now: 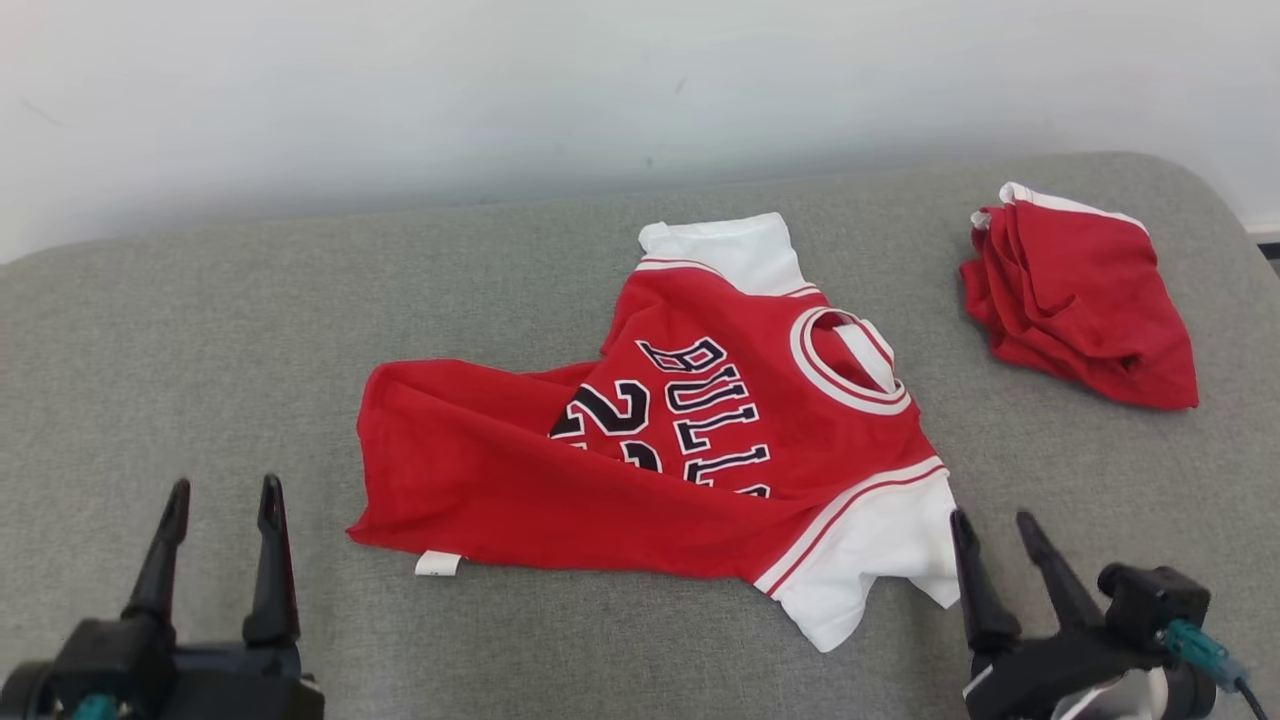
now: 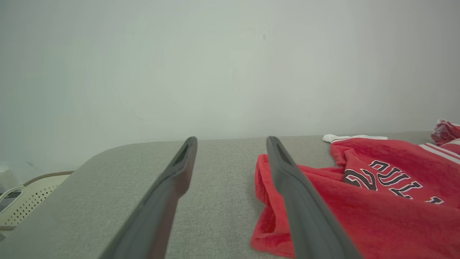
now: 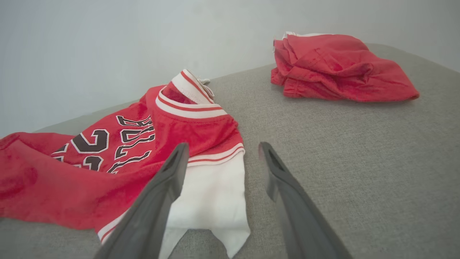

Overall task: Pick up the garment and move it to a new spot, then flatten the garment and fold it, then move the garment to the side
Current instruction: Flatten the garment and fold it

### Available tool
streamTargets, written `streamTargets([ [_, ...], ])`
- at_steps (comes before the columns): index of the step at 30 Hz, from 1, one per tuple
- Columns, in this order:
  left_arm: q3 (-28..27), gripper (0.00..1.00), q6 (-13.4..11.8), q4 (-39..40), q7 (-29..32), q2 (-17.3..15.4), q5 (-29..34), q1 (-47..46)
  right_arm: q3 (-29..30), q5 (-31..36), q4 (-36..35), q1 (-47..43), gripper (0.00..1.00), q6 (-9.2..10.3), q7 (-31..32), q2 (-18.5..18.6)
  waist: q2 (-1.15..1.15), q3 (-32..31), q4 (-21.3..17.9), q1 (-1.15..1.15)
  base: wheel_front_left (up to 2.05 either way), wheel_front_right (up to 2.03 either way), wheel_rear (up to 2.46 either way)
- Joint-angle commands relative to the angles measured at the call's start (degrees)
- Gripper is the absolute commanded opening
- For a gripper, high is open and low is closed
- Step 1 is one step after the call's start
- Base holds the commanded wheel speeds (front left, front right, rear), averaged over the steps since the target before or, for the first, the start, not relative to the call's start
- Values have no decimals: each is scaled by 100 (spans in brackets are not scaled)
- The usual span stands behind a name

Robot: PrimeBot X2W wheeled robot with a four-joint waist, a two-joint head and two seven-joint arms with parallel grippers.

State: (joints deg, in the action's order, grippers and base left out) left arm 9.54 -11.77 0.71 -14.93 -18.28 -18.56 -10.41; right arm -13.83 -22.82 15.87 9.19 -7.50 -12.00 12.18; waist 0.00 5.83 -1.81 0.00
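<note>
The garment (image 1: 640,450) is a red jersey with white sleeves and black lettering, lying rumpled and partly spread in the middle of the grey cushion (image 1: 200,350). It also appears in the left wrist view as the garment (image 2: 359,201) and in the right wrist view as the garment (image 3: 118,158). My left gripper (image 1: 222,500) stands open at the lower left, a little left of the jersey's hem, holding nothing. My right gripper (image 1: 995,528) is open at the lower right, just beside the near white sleeve (image 1: 865,560), not touching it.
A second red garment (image 1: 1080,295) lies bunched at the cushion's far right, seen also as the red bundle (image 3: 334,68). A pale wall (image 1: 600,90) runs behind the cushion. A perforated cream basket (image 2: 25,201) sits beyond the cushion's left edge.
</note>
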Motion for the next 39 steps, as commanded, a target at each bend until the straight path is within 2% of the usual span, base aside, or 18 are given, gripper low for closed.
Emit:
streamTargets([
  [1,-60,100,-44,94,-17,60,55,177,-17,-15,-10,-127,100,2,95,35,0,-45,40,0,0,0,0],
  [7,-210,100,-102,290,-18,305,219,557,17,-103,-90,-296,100,2,587,134,0,-64,149,0,0,0,0],
  [15,-354,100,48,333,-18,556,333,677,-63,-119,-237,-529,100,2,1146,363,0,-26,313,0,0,0,0],
  [22,-485,100,209,254,-18,731,451,665,-126,35,-21,-488,100,2,1304,515,0,-50,386,0,0,0,0],
  [29,-555,100,357,201,-18,821,533,634,-230,51,436,-226,100,2,1147,472,0,-60,475,0,0,0,0],
  [30,-576,100,360,196,-18,831,537,642,-242,19,504,-173,98,2,1089,441,0,-64,482,0,0,0,0],
  [31,-597,100,376,188,-18,842,541,648,-260,-2,583,-132,88,2,1045,426,0,-68,489,0,0,0,0],
  [32,-611,100,398,180,-18,852,554,656,-291,5,684,-95,46,2,1045,422,0,-72,495,0,0,0,0],
  [33,-624,100,407,172,-18,863,569,660,-312,8,763,-46,33,2,1020,413,0,-76,501,0,0,0,0],
  [34,-638,100,414,165,-18,878,584,666,-341,2,835,10,9,2,984,403,0,-79,505,0,0,0,0],
  [35,-645,100,434,154,-19,889,597,672,-380,-24,895,54,0,2,961,384,0,-85,507,0,0,0,0],
  [39,-682,100,481,87,-19,942,618,715,-506,-146,1040,93,0,2,881,406,0,-142,493,0,0,0,0],
])
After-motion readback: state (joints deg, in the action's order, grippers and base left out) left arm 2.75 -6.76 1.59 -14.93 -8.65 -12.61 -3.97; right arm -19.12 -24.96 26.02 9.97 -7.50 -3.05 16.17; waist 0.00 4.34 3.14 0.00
